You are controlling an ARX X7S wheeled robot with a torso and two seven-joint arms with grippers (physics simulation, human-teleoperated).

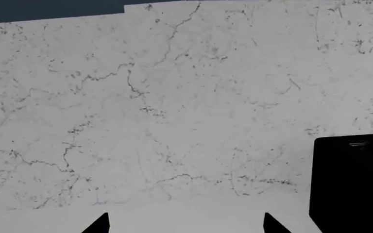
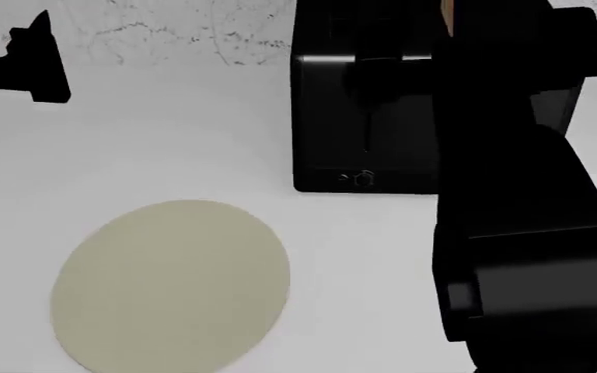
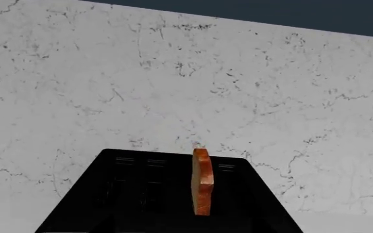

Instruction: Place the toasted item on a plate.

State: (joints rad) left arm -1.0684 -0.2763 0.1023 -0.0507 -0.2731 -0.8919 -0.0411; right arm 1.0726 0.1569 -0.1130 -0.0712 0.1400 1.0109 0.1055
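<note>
White counter (image 2: 174, 140) meets veined marble wall (image 1: 186, 107) behind.

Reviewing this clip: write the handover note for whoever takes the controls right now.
Left gripper: open, empty, parked over the counter, away from the toaster.
Right gripper: open, fingertips apart; the arm reaches over the toaster.
Toasted item: upright in the toaster's slot, sticking out of the top, not seen to be gripped.
Plate: empty, on the counter in front of the toaster, to the left.
Done: right arm brought over the toaster.
Left: grasp the slice, lift it out, set it on the plate.
</note>
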